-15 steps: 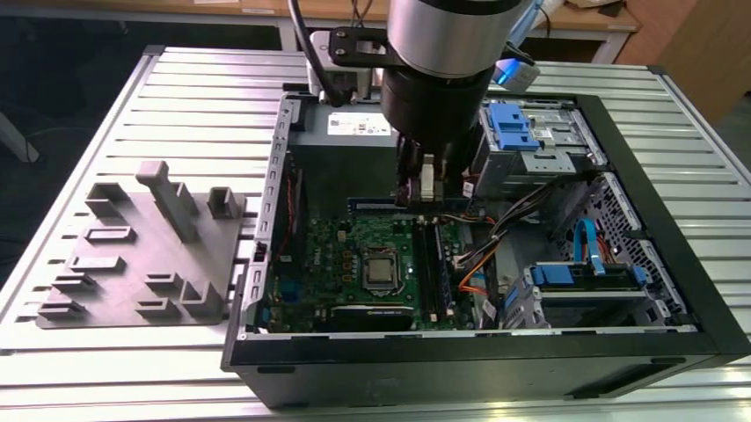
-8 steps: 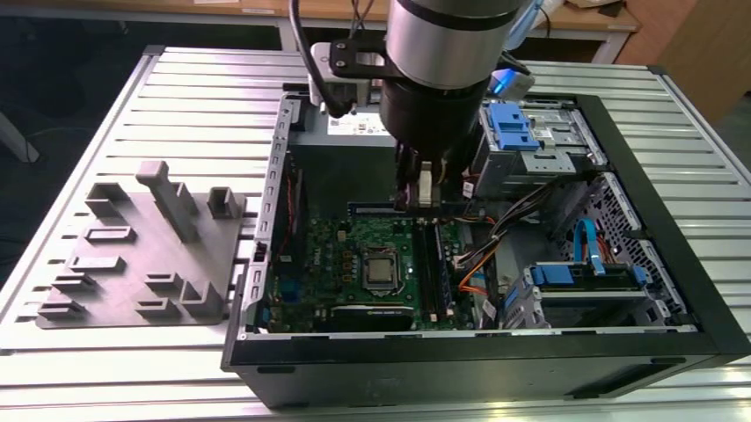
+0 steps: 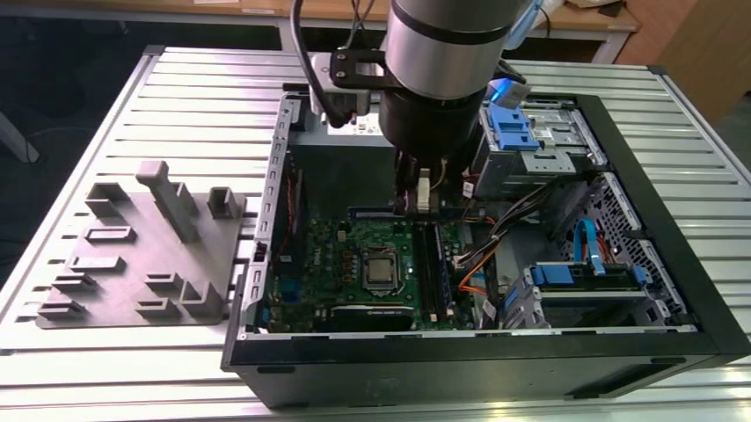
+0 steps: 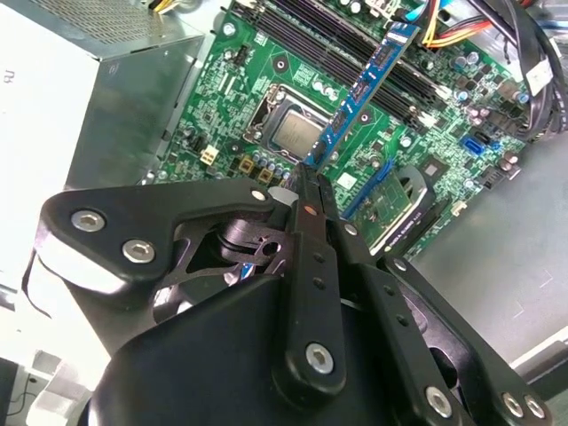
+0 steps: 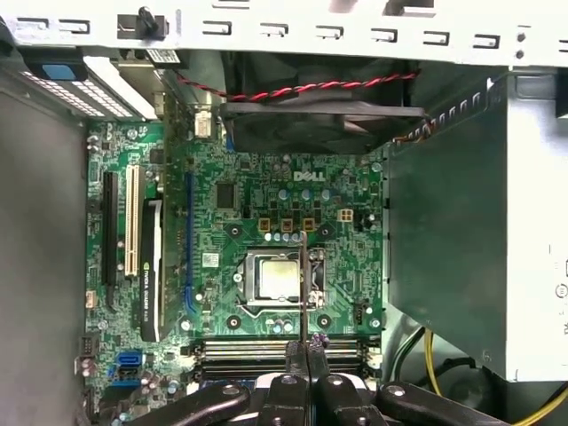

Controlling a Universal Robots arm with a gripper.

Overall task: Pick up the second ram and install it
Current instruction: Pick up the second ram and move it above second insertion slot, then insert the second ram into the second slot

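Holding the second ram (image 4: 359, 93) pinched between closed fingers (image 4: 311, 248), my gripper (image 4: 306, 175) hangs inside the open computer case (image 3: 470, 360) on the desk (image 3: 176, 79). I see the blue strip raised above the motherboard (image 5: 346, 257), near the processor socket (image 5: 277, 277) and the long memory slots (image 5: 257, 348).

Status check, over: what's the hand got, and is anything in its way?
Hand shut on the second ram. Ram over the motherboard, not seated. Memory slots look unobstructed.
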